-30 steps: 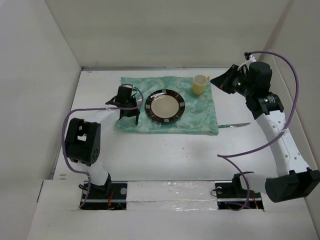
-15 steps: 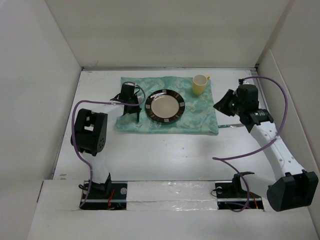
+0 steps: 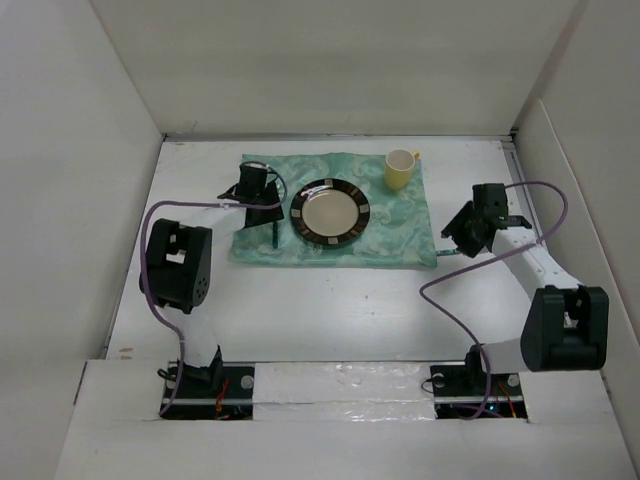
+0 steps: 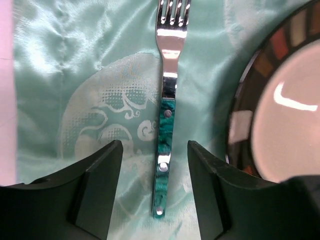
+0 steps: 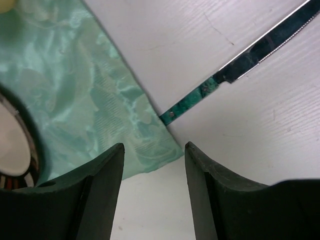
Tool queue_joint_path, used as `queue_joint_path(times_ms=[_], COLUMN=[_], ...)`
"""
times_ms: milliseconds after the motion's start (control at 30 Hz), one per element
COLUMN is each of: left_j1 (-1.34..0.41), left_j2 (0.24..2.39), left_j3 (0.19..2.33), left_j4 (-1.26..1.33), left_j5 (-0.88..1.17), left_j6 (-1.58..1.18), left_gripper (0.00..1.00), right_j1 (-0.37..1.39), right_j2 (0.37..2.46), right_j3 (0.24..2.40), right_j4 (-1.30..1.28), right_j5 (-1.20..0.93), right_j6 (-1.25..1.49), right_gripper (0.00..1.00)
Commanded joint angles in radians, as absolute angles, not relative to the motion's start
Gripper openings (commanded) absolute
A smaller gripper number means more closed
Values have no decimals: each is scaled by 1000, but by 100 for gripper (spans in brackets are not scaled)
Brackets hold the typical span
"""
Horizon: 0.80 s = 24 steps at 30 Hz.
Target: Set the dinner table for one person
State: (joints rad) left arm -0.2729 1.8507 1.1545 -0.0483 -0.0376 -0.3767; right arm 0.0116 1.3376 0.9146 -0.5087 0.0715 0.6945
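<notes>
White counter (image 3: 330,310) is lying under everything, w/ green cloth (image 3: 390,232) on its far half. Left hand (image 4: 154,145) is hovering half open over fork (image 4: 165,125), plate (image 4: 280,130) just right of it. Right hand (image 5: 153,146), also half open, is hanging over cloth's near-right corner. Knife (image 5: 240,62) is lying on bare counter, handle tip at cloth edge. Yellow mug (image 3: 400,169) is sitting on cloth's far-right corner.

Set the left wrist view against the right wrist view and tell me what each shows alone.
Left wrist only: the fork, lying on the cloth beside the plate. Right wrist only: the knife on the dinner table, handle end at the cloth's edge. Both: cloth, part of the plate, and open fingers, of the left gripper and the right gripper.
</notes>
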Motion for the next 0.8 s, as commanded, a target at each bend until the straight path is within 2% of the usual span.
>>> queue_joint_path(times_ms=[0,133,267,433,767], left_j1=[-267,-267,-317,-328,-328], left_j2=[1682,1519,1376,1322,1272], left_j3=[1184,1145,1120,1054,994], left_j4=[-78,-68,-83,-78,-71], left_j5=[-37,-6,44,178,199], left_j6=[-393,-388,-382,-414,-396], left_gripper=[52,53,53,53,52], right_j1=[-21,-31,-31,-31,1], right_j2=[1400,1483,1534,1609,1758], right_j3=[914,937,965,1022,1137], right_j4=[-489,-494,-498,-528,-641], right_j5=[104,124,150,158,207], right_j6=[752,801,839,894,971], right_gripper=[56,50,49,48,42])
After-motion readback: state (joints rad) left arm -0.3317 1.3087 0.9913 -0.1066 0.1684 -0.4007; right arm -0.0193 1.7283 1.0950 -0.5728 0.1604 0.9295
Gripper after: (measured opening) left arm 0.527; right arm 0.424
